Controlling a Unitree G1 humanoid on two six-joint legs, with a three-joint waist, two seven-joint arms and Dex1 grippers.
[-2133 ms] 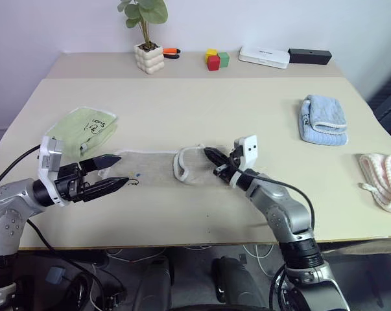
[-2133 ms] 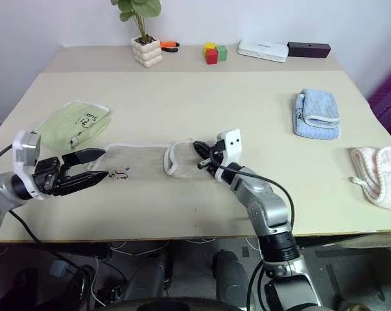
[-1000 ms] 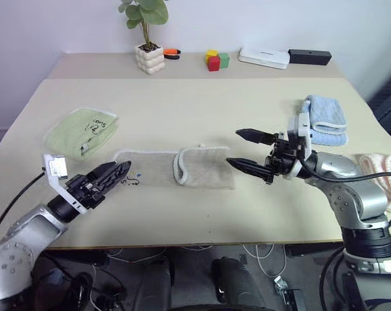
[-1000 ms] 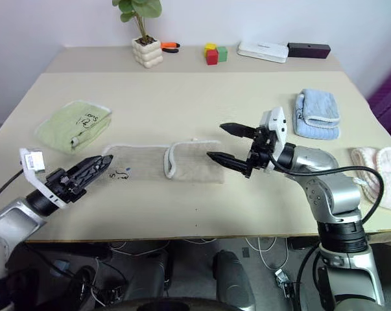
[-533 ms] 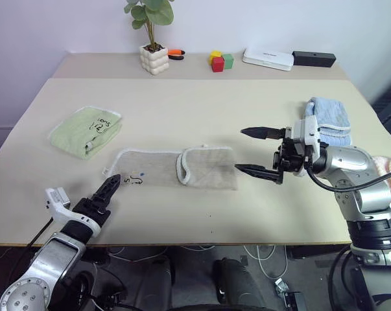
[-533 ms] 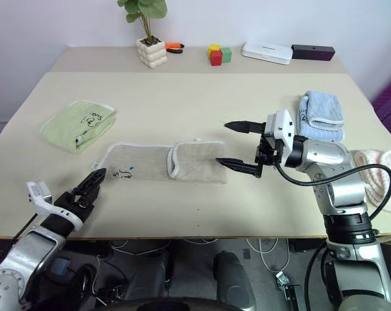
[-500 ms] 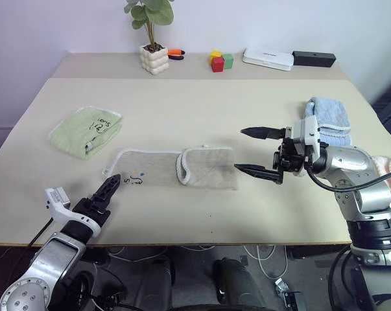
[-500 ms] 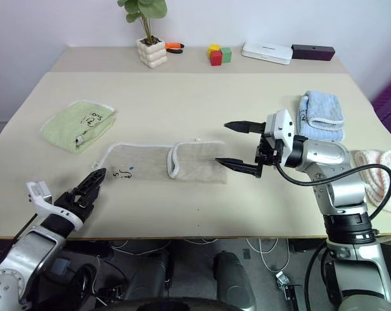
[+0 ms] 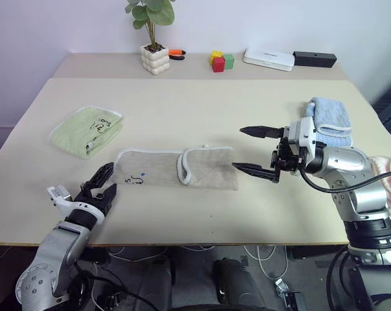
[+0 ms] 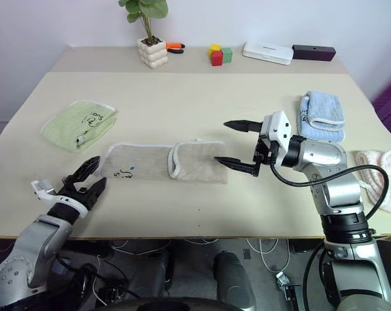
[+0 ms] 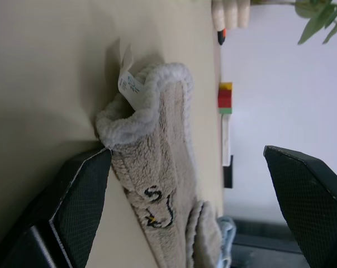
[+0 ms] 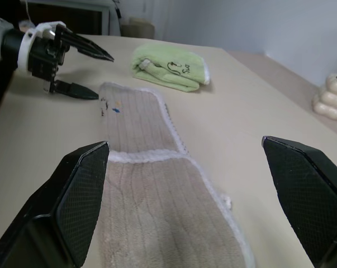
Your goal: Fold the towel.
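Observation:
The beige towel (image 9: 150,170) lies flat across the middle of the table, with its right end (image 9: 209,173) folded over to the left. Black scribble (image 9: 138,179) marks the towel's left end. My left gripper (image 9: 107,180) is open near the table's front edge, just short of that left end; its wrist view shows the towel's corner and small tag (image 11: 127,84) close ahead. My right gripper (image 9: 238,148) is open and empty, hovering just right of the folded end and pointing left along the towel (image 12: 157,212).
A light green towel (image 9: 86,131) lies at the back left and a folded light blue towel (image 9: 328,121) at the right. A pale pink cloth (image 9: 388,178) sits at the right edge. A potted plant (image 9: 155,58), coloured blocks (image 9: 218,61) and two boxes (image 9: 268,58) line the back.
My right gripper left the folded end and drew back to the right, then held still. My left gripper sank toward the front edge and rolled.

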